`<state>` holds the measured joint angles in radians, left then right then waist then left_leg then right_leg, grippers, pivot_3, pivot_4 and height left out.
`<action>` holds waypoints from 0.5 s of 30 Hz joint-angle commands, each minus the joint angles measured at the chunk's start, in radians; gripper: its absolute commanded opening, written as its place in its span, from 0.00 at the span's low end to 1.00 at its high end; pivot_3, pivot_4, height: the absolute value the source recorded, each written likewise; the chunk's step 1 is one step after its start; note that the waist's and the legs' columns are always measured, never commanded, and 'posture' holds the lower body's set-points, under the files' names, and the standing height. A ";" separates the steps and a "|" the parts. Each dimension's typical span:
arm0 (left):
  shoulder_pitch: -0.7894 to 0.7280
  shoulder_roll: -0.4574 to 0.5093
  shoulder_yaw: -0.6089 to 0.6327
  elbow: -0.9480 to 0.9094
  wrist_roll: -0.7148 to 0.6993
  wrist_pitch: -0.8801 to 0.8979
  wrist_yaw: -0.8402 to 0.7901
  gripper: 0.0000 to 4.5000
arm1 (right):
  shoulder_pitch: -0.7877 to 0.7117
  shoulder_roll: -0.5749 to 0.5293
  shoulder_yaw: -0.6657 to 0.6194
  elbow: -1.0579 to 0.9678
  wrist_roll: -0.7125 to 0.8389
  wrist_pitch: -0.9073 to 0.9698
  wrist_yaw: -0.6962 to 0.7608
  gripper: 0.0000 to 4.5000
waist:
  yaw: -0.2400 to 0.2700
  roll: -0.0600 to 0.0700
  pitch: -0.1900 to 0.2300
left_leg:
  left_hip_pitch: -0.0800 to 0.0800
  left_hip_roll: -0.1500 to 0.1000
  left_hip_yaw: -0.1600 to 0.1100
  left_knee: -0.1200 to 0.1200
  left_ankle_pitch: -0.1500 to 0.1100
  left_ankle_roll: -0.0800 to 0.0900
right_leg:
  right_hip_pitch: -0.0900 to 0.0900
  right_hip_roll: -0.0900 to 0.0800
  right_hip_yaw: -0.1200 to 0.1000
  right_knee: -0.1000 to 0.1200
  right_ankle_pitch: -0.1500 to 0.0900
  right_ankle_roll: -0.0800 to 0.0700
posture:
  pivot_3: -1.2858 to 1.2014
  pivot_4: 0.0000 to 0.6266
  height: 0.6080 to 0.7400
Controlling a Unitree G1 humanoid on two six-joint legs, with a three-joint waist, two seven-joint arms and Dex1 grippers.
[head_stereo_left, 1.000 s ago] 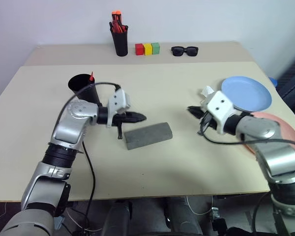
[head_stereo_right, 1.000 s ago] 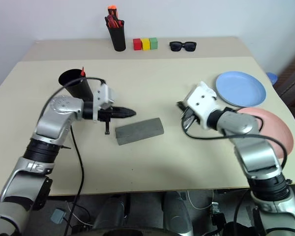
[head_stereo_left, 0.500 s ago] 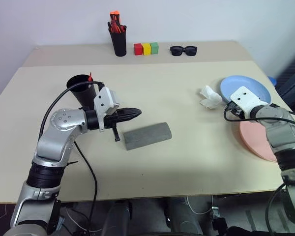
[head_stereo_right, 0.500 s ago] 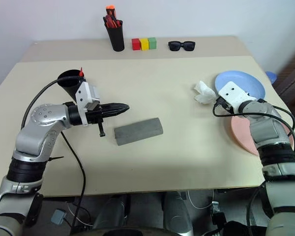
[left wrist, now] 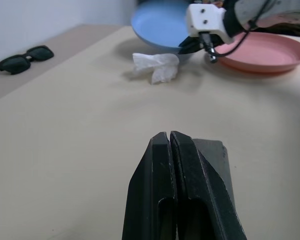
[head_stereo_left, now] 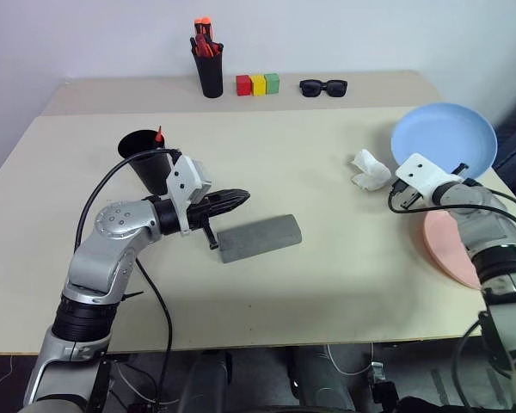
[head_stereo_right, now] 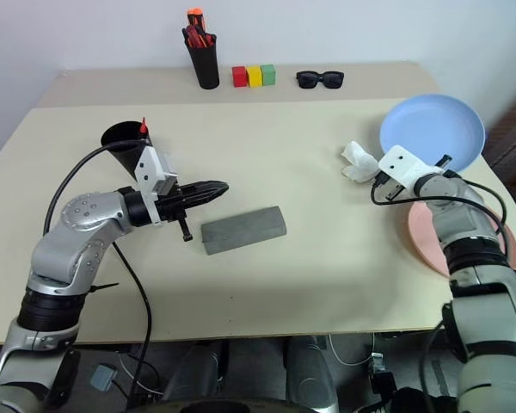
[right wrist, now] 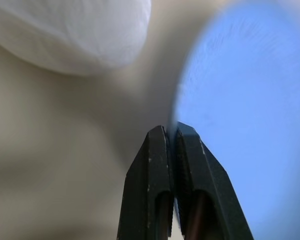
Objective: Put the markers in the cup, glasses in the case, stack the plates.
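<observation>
Beige table point(head_stereo_left: 327, 284) against white wall point(head_stereo_left: 370, 34)

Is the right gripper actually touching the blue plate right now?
Touching. In the right wrist view the right gripper has its fingers shut on the edge of the blue plate; the right eye view shows that plate tilted up off the table.

We saw an evenly and brightly lit scene, with soft light that seemed to come from above. The shadows on the table point(head_stereo_left: 327, 258) were weak and short, for example under the grey case point(head_stereo_left: 259, 237) and under the blue plate point(head_stereo_left: 443, 138). There was no strong glare. The head views were sharp. In the right wrist view the blue plate and the crumpled white tissue point(right wrist: 75, 30) were very close and fully out of focus.
</observation>
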<state>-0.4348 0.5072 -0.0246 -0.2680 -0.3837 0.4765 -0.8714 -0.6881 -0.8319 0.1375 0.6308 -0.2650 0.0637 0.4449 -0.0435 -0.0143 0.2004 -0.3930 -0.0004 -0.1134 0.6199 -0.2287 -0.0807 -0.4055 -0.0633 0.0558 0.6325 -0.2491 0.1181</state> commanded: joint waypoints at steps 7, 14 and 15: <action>-0.055 -0.047 -0.045 0.025 -0.023 -0.009 0.004 0.00 | 0.559 -0.189 -0.496 -0.853 0.216 0.389 0.285 0.00 | 0.026 0.000 -0.001 | 0.000 0.000 -0.001 0.001 0.000 0.000 | 0.001 0.000 0.000 -0.001 0.000 0.000 | 0.52 0.24 1.00; -0.111 -0.052 -0.102 0.029 -0.062 0.022 -0.078 0.00 | 0.906 -0.170 -0.690 -1.070 0.281 0.562 0.437 0.22 | 0.018 0.001 -0.001 | 0.001 0.000 0.002 0.004 0.000 0.001 | 0.004 0.000 0.001 -0.002 -0.002 -0.003 | 0.52 0.24 1.00; -0.120 -0.056 -0.106 0.036 -0.061 0.022 -0.079 0.00 | 0.910 -0.165 -0.680 -1.087 0.277 0.560 0.425 0.32 | 0.016 0.001 -0.001 | 0.001 0.000 0.002 0.004 0.000 0.001 | 0.004 0.000 0.001 -0.002 -0.002 -0.004 | 0.52 0.24 1.00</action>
<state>-0.5315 0.4527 -0.1323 -0.2179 -0.4270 0.4969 -0.9423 0.2269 -0.9998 -0.5159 -0.4062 0.0056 0.6215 0.8747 -0.0276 -0.0136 0.1997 -0.3907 -0.0003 -0.1113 0.6247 -0.2292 -0.0802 -0.4008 -0.0632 0.0569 0.6305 -0.2510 0.1143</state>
